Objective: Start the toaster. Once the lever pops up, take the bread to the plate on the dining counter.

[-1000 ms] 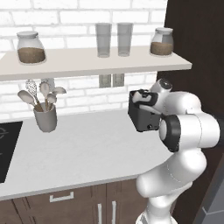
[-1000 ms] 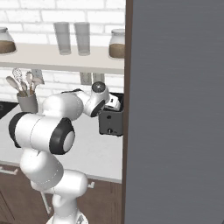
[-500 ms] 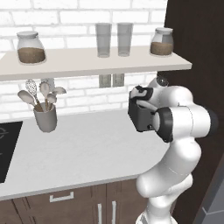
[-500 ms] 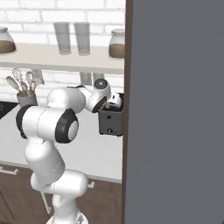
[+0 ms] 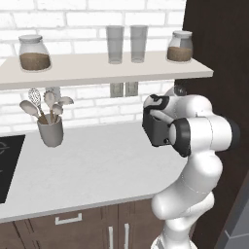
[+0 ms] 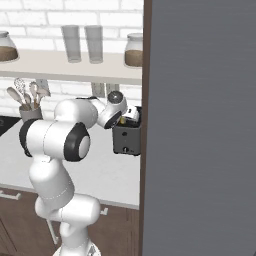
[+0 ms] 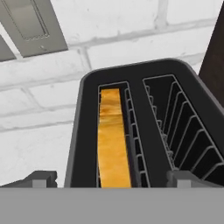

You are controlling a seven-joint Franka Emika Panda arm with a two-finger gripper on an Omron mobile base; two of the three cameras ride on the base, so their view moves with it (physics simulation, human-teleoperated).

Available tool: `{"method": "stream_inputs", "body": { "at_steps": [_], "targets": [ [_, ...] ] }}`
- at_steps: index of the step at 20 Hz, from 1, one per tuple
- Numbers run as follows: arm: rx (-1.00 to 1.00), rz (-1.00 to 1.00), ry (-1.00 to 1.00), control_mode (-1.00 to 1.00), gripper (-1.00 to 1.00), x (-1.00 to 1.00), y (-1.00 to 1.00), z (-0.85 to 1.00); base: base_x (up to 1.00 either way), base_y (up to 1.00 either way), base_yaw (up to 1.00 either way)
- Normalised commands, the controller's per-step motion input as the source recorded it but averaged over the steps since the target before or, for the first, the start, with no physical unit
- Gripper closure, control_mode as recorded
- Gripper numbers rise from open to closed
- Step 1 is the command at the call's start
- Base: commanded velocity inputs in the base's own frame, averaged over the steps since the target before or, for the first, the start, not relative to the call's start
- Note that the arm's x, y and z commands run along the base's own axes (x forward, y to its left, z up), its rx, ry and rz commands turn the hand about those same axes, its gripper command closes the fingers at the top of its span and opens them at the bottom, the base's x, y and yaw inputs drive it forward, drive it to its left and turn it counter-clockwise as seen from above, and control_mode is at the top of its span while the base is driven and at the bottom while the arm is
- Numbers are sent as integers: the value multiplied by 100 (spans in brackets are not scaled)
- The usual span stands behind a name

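The hand view gave what the base views could not: a look straight down into the toaster (image 7: 135,127). Its left slot held the bread (image 7: 112,140), standing on edge with a golden-orange crust and a smooth, narrow upper edge. The right slot beside it showed bare wire guide ribs. The toaster body was dark grey, matte, boxy with rounded top corners. Behind the toaster ran a white brick wall carrying a flat grey outlet plate (image 7: 33,26).

My hand (image 7: 111,178) hung directly above the toaster, its jaws spread wide, one fingertip (image 7: 41,178) outside the toaster's left wall and the other over the right slot. Nothing sat between them.

The left base view showed the toaster (image 5: 156,129) as a dark box at the right end of the pale grey worktop (image 5: 87,170), close against a tall dark wood panel (image 5: 219,58), with my arm partly covering it. To the toaster's left stood a grey utensil holder (image 5: 50,131) with pale spoons and a whisk.

The right base view showed the toaster's narrow front face (image 6: 126,141) with a tiny round knob low on it; the lever could not be made out. A shelf (image 6: 70,70) above the toaster carried two clear glasses (image 6: 82,43) and a lidded jar (image 6: 134,50) of brown contents.
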Motion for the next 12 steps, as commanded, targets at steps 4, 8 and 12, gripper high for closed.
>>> {"method": "stream_inputs", "body": {
  "at_steps": [4, 8, 12],
  "targets": [
    [0, 0, -11, -100, -100, 5, 0, -12, 0, 0, 0],
    [0, 0, -12, -100, -100, 9, -2, -6, 0, 0, 0],
    [0, -1, -2, -100, 100, 10, -7, 0, 0, 0, 0]
  ]
}}
